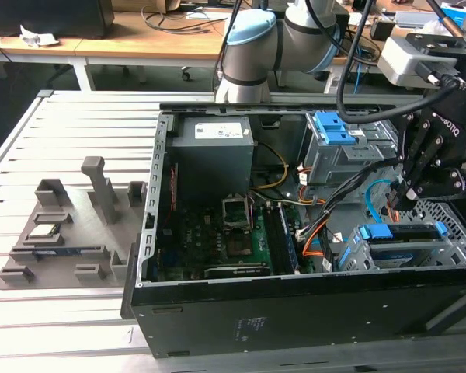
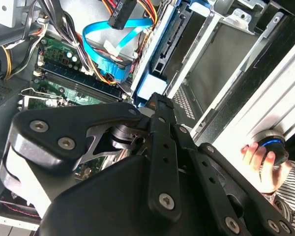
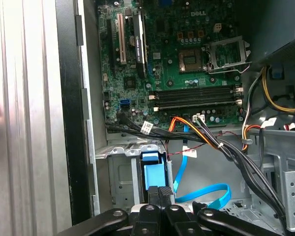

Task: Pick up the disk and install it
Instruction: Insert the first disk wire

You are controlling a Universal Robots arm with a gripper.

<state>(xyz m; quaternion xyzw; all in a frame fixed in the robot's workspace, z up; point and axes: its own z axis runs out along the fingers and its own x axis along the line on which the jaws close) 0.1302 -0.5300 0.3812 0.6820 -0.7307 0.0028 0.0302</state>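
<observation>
Maker's mark on motherboard (image 3: pixel 177 78); power-supply sticker (image 1: pixel 221 131) print illegible.

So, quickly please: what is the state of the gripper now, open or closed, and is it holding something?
Gripper: fingers closed together, tips above the blue latch of the drive cage; whether it grips anything cannot be told.

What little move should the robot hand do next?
Probably a gentle push inward: the gripper, fingers shut together, is held above the disk, which lies in the metal drive cage and may not be fully seated.
</observation>
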